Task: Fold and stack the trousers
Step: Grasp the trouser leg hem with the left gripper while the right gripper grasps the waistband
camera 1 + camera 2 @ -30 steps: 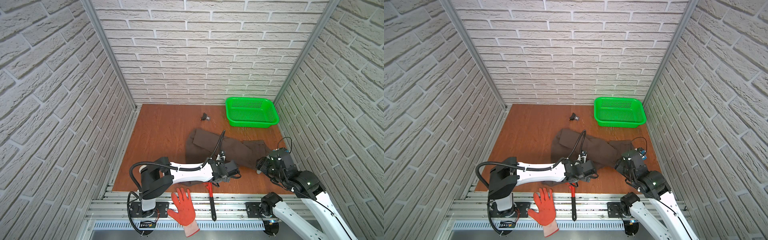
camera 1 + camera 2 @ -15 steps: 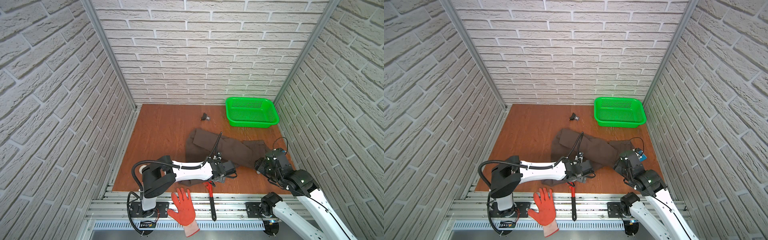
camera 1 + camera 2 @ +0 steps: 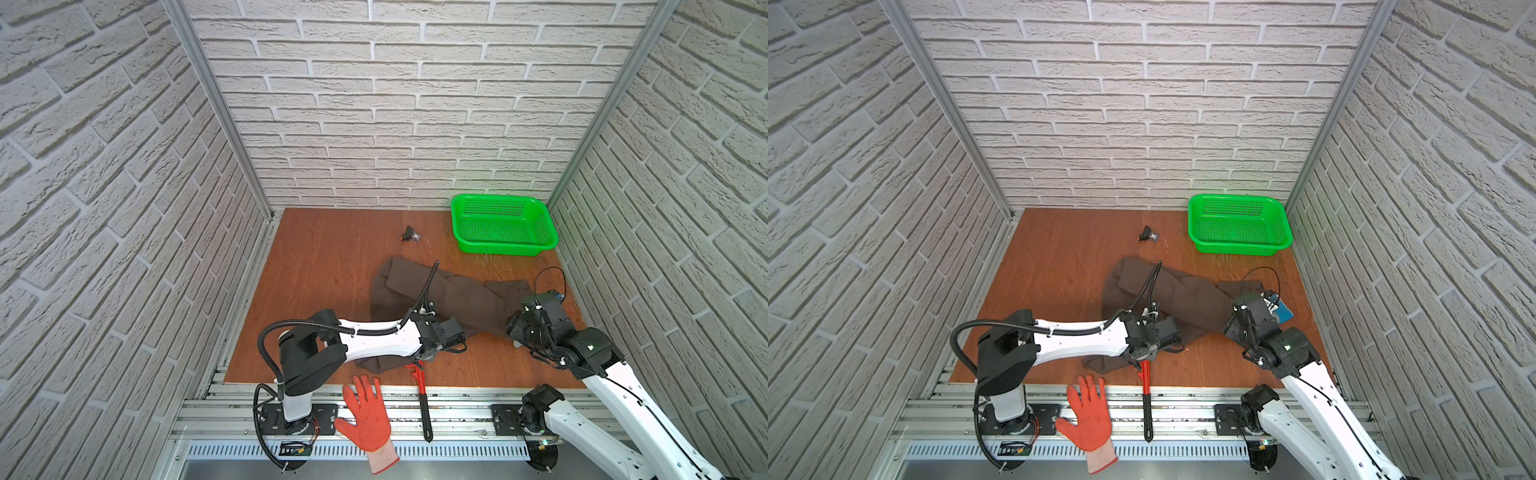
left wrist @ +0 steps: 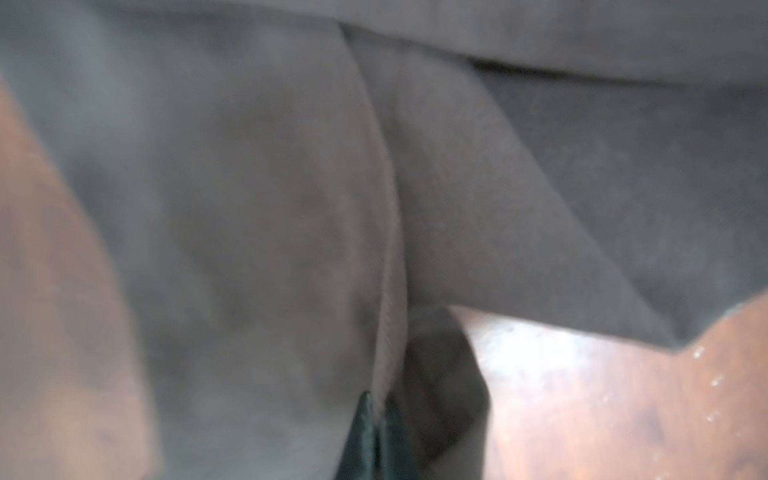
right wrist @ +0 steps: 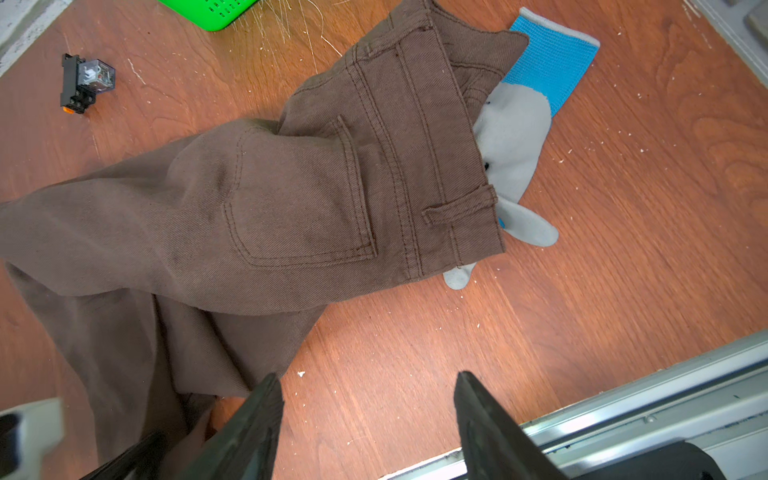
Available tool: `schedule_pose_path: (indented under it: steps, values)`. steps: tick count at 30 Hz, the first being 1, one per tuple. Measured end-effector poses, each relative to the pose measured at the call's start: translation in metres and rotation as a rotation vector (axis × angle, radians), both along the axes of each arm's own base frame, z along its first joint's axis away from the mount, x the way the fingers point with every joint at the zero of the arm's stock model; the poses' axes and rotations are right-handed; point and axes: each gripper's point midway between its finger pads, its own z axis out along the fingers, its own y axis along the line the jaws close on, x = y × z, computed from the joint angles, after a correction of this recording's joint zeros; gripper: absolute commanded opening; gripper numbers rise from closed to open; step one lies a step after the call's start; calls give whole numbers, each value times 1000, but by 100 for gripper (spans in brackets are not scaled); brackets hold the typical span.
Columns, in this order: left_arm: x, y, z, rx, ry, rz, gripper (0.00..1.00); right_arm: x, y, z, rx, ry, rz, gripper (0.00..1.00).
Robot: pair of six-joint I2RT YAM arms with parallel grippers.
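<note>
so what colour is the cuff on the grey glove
Bright blue cuff, clearest in the right wrist view.

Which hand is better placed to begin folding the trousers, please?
Probably the left: the left hand is shut on a seam of the trousers, while the right hand hangs open over the table, holding nothing.

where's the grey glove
In a top view the grey glove lies at the right of the table, partly under the waistband of the trousers, near the right gripper.
</note>
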Motion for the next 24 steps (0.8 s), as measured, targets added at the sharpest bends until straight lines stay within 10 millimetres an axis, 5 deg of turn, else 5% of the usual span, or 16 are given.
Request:
schedule_pose_path:
  steps: [5,12,19,24]
  values:
    - [23,29,60,-51,-134,66,0,3,-4,1,-9,-8,-22,71]
    - [48,103,132,-137,-321,196,0,10,-6,-17,10,9,-68,81]
    - [50,173,146,-137,-393,274,0,18,-2,-46,90,43,-119,82]
    - [50,196,149,-117,-414,285,0,22,-3,-68,160,59,-179,80]
